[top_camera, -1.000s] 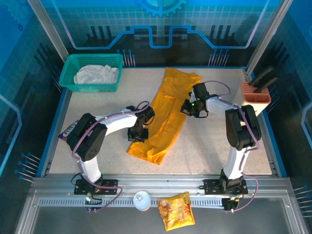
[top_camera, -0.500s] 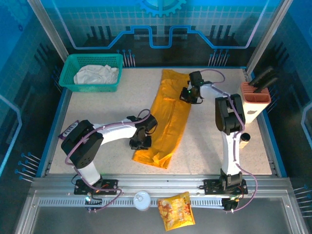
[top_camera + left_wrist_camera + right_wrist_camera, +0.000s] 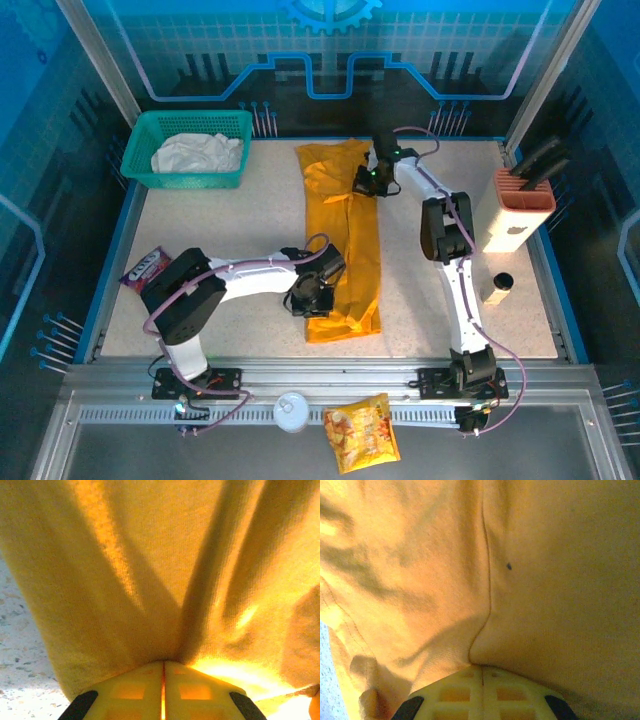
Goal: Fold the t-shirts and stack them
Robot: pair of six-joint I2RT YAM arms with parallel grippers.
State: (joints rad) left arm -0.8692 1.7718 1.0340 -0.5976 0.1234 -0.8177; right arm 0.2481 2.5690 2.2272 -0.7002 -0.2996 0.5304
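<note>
Above: speckled bench (image 3: 220,230) in a blue-lit cell (image 3: 330,40), two t-shirts: off-white t-shirt (image 3: 197,153) in the teal basket (image 3: 185,180), mustard t-shirt (image 3: 355,240) stretched right of the basket. Left wrist: left claw (image 3: 163,680) pinched closed on the mustard t-shirt. Right wrist: right claw (image 3: 483,677) likewise.

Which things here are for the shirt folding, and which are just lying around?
For the job: mustard t-shirt, pinched by left fingers and right fingers; off-white t-shirt in the teal basket.
Just lying about: snack packet, round white container, pink holder, small bottle.

Speckled table (image 3: 220,230), mustard t-shirt (image 3: 358,250), teal basket (image 3: 185,180)
</note>
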